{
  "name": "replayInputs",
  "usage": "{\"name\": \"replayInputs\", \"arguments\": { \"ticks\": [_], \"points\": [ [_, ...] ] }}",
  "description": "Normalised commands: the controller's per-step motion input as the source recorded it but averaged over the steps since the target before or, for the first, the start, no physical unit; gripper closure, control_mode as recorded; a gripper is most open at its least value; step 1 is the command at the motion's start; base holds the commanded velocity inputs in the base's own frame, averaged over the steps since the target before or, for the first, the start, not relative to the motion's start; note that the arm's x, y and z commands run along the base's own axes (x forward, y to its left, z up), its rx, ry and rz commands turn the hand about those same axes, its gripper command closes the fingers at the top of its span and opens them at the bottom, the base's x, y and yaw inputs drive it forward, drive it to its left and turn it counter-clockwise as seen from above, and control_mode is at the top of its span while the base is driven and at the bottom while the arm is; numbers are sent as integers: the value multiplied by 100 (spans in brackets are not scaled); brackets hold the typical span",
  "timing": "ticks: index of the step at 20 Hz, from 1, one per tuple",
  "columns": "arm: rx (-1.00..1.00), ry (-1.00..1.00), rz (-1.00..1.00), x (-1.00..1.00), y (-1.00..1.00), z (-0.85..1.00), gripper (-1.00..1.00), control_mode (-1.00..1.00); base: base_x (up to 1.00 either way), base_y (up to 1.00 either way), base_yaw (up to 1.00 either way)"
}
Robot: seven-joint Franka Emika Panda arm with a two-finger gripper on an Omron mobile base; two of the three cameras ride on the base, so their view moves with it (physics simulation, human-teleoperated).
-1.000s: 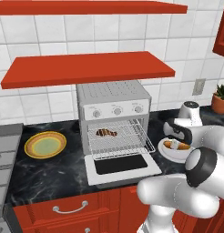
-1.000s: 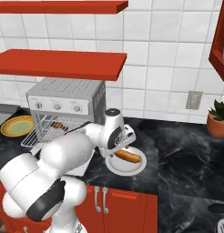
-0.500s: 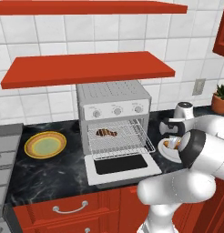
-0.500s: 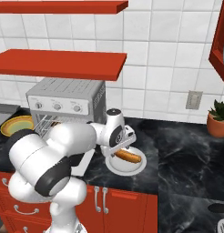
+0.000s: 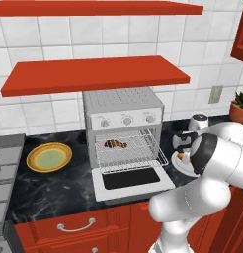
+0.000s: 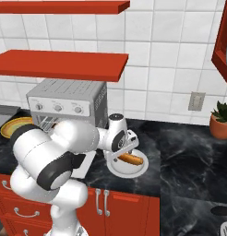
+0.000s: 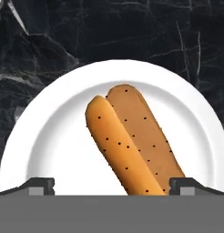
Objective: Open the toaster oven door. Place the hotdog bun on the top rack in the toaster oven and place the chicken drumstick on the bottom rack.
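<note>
Jaws spread wide, my gripper (image 7: 111, 184) hovers over the hotdog bun (image 7: 132, 141) on its white plate (image 7: 50, 136); nothing blocks it.

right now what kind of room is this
A kitchen, by the look of it: a toaster oven on a dark marble counter, white tiled wall, red cabinet drawers below, and a hotdog bun on a white plate.

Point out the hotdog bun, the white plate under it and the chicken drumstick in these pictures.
hotdog bun (image 7: 127, 141): hand view, middle of its seeded top.
white plate (image 7: 54, 150): hand view, bare surface beside the bun.
chicken drumstick (image 5: 113, 144): left base view, the meaty part, lying on a rack inside the open oven.
</note>
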Motion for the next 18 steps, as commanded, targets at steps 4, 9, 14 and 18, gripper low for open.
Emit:
{"name": "replayInputs", "arguments": {
  "ticks": [4, 9, 14, 18],
  "points": [
    [0, 7, 0, 11, -1, -7, -100, -100, 0, 0, 0],
    [0, 3, 0, 35, -10, -1, -100, -100, 0, 0, 0],
    [0, 5, 0, 9, -17, -8, -100, -100, 0, 0, 0],
    [0, 0, 0, 0, -2, -9, -100, -100, 0, 0, 0]
  ]
}}
